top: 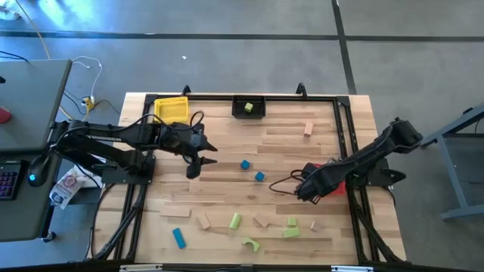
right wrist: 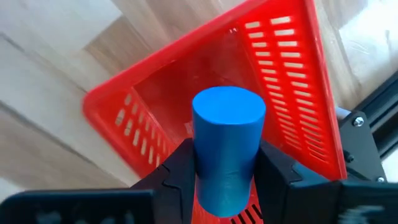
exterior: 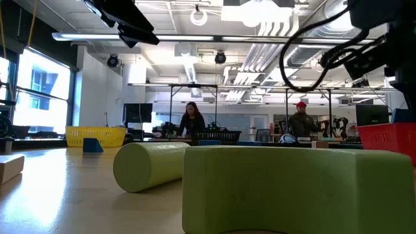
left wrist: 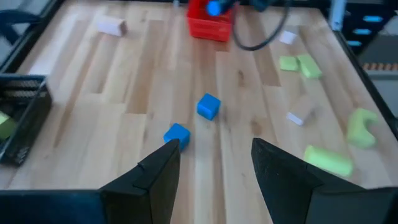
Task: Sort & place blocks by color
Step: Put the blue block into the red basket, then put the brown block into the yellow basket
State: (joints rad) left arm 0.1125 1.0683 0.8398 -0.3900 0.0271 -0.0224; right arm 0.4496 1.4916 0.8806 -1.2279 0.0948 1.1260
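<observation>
My right gripper (top: 306,190) is shut on a blue cylinder (right wrist: 227,149) above the red bin (right wrist: 292,81) at the table's right edge. My left gripper (left wrist: 214,180) stands open in the air left of centre, nothing between its fingers. Two blue cubes (top: 245,164) (top: 259,176) rest on the table between the arms. A blue bar (top: 178,237), a green cylinder (top: 235,221), a green arch (top: 250,243), two green blocks (top: 291,227) and some tan blocks (top: 261,220) lie along the near side. One tan block (top: 308,129) lies farther back. My right gripper pinches the blue cylinder's round side (right wrist: 205,180) between its two fingers (right wrist: 277,174), one on either side. The fingers come steeply from above. The cylinder hangs clear over the inside of the red bin, one flat end (right wrist: 229,115) showing.
A yellow bin (top: 171,109) stands at the far left and a black bin (top: 249,107) at the far middle, with a green block inside. A dark frame (top: 344,128) borders the table. People stand in the room beyond (exterior: 192,120).
</observation>
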